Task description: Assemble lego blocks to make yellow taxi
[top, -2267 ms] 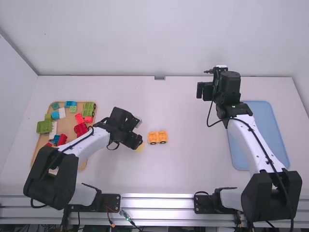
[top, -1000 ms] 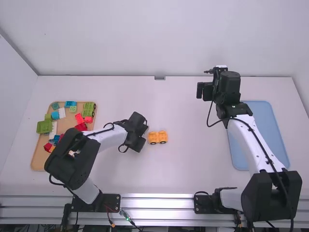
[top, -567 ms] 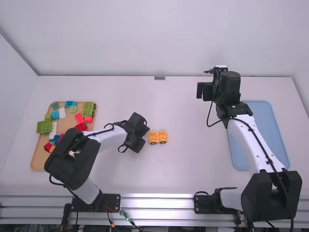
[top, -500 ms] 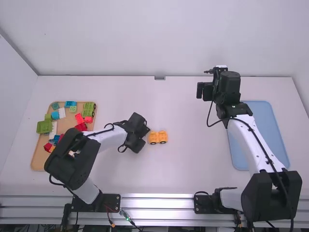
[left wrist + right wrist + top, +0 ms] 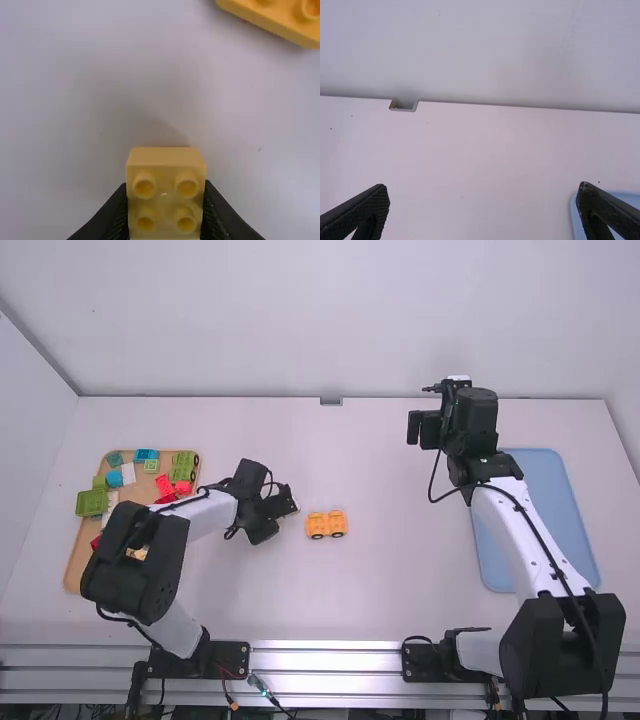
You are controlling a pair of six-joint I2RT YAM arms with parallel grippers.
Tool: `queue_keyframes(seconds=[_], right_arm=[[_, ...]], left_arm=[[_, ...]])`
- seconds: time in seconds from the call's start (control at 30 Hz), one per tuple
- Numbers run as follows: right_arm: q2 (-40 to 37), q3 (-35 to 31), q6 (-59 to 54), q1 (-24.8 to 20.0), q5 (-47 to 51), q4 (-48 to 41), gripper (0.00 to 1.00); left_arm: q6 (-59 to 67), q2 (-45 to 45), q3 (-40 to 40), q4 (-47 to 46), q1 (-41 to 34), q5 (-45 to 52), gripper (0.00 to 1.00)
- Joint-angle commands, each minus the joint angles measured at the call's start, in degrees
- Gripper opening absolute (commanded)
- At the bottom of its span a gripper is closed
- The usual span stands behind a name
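Observation:
In the high view my left gripper (image 5: 284,502) is over the table, just left of the orange-yellow car base (image 5: 326,524). The left wrist view has my left gripper (image 5: 165,212) shut on a pale yellow block (image 5: 165,167) with several studs, held above the table; the corner of the orange-yellow base (image 5: 280,20) lies apart from it. Far to the right, my right gripper (image 5: 424,428) is raised near the blue tray. Its fingers stand wide apart with nothing between them in the right wrist view, so the right gripper (image 5: 482,210) is open.
A brown tray (image 5: 76,570) with loose green, blue, red and white blocks lies at the left, partly under the left arm. A light blue tray (image 5: 540,505) lies at the right, partly behind the right arm. A wall stands along the table's far edge.
After moving in beside the orange-yellow base, my left gripper has drawn back to the left and away from the camera. The base and the right arm have stayed put.

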Motion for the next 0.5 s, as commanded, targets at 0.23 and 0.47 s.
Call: queue_keyframes(seconds=[0.23, 0.47], right_arm=[[0.8, 2.2, 0.0, 0.2, 0.0, 0.3, 0.99], [0.8, 2.2, 0.0, 0.2, 0.0, 0.0, 0.99]], left_arm=[[19.9, 0.9, 1.0, -2.8, -0.1, 6.8, 0.12], [19.8, 4.8, 6.7, -8.2, -0.1, 5.3, 0.12]])
